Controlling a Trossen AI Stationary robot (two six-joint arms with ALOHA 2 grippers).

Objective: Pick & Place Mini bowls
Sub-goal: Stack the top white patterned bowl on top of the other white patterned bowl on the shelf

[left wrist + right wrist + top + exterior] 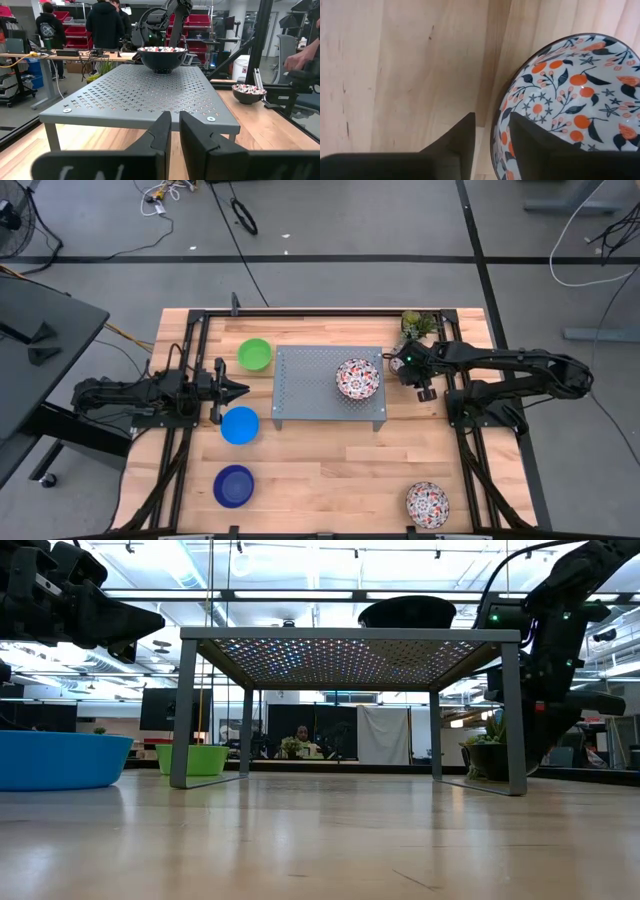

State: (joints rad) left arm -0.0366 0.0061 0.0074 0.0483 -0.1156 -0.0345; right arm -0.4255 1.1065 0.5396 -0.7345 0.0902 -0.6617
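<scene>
Clearly the right claw (425, 392) was the nearer one: it hung just off the right edge of the grey perforated stand (310, 385), and the patterned bowl on the stand (357, 378) lay immediately to its left, toward the middle of the desk (330, 470). In the right wrist view the claw's two dark fingers (462, 137) stood a narrow gap apart with the rim of another patterned bowl between them, one finger close against the bowl's outer rim, pointing down at the wood and the bowl's edge. A round bowl has no long axis, so the approach turned only on which part of the rim the fingers straddle; the near, right-hand rim looked the natural place.

The left claw (240, 389) waited level at the stand's left edge, between the green bowl (255, 353) and the light blue bowl (240, 424), its fingers nearly together and empty.

Counted from above: six bowls showed. Three were plain, namely green, light blue and a dark blue bowl (233, 485) near the front left. Three were patterned, one on the stand, a second patterned bowl (427, 502) at the front right of the desk and a third partly hidden under the right claw. One stand and one small potted plant (416, 324) at the back right completed the scene.
</scene>
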